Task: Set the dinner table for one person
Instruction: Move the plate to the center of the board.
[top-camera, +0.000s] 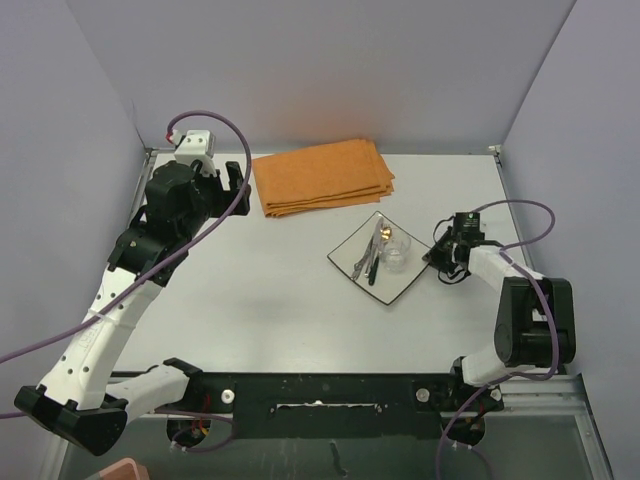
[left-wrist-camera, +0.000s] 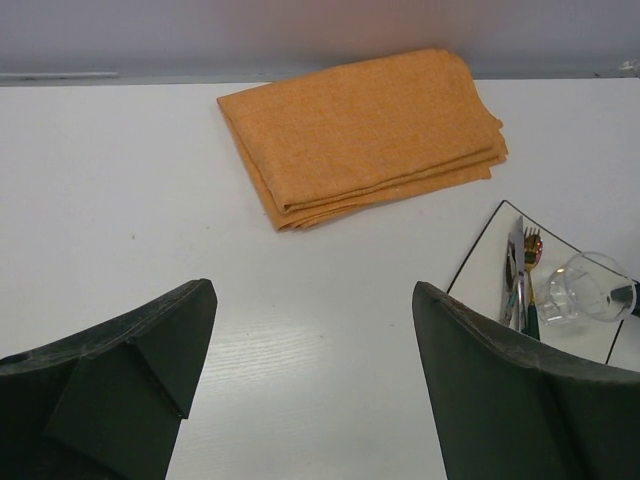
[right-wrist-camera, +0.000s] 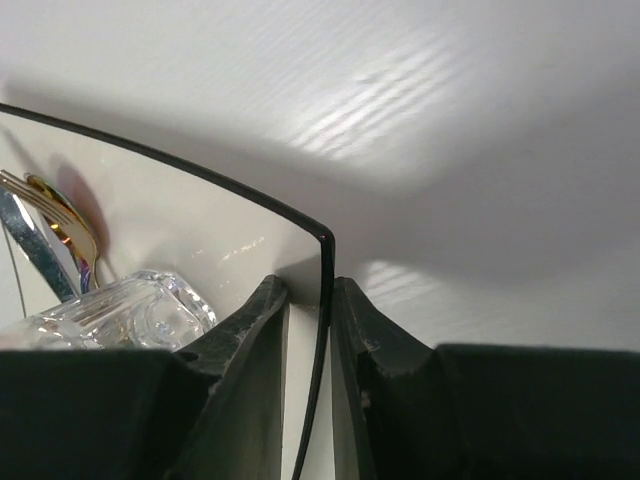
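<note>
The plate (right-wrist-camera: 200, 230)'s black rim is being straddled, slightly slack, by the narrowly parted right jaws. The left jaws are being held wide above bare worktop (left-wrist-camera: 120, 180), with the orange cloth (left-wrist-camera: 360, 130) beyond.

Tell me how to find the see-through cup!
Look on the big white table, near the folded orange cloth, for the square white plate with a dark rim. The cup is on that plate beside the cutlery. It is the only clear glass thing there.
</note>
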